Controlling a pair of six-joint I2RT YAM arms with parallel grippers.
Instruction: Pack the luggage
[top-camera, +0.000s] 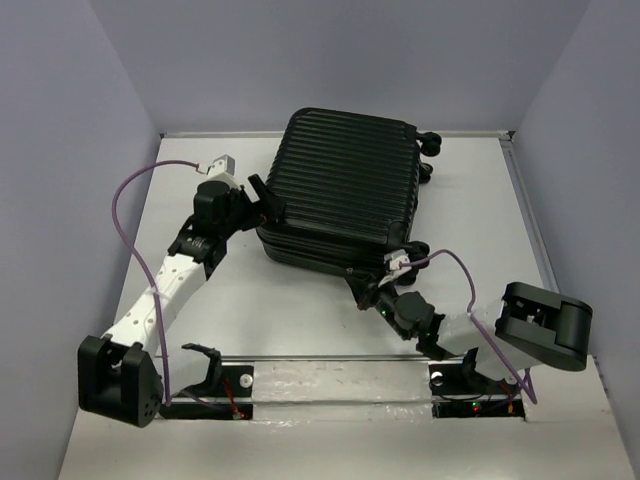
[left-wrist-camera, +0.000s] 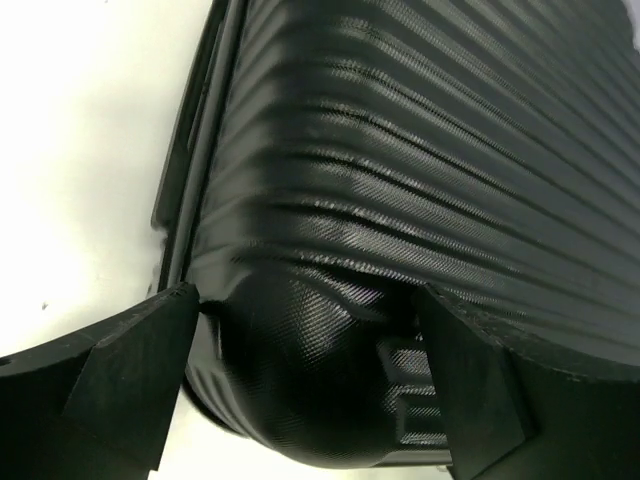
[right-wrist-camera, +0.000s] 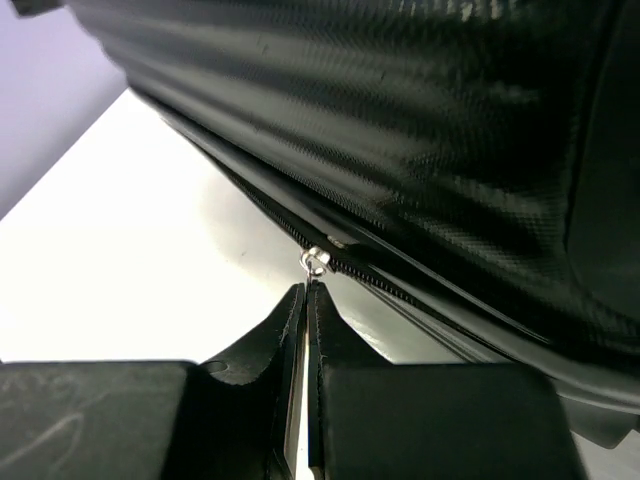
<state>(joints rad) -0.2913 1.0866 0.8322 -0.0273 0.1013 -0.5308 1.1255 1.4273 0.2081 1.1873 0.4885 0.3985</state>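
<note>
We see the luggage (top-camera: 345, 190) lying closed at the far middle of the desk (top-camera: 270, 310). Our left tool (left-wrist-camera: 310, 390) stands spread wide around its rounded corner; our right tool (right-wrist-camera: 306, 330) is pinched together on its zipper pull (right-wrist-camera: 315, 263).

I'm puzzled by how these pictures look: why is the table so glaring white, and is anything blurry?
Left wrist view: table blown out white, luggage sharp with sheen on its ribs. Right wrist view: table glares, the near hand looks soft. Top view: evenly lit, mild shadows.
</note>
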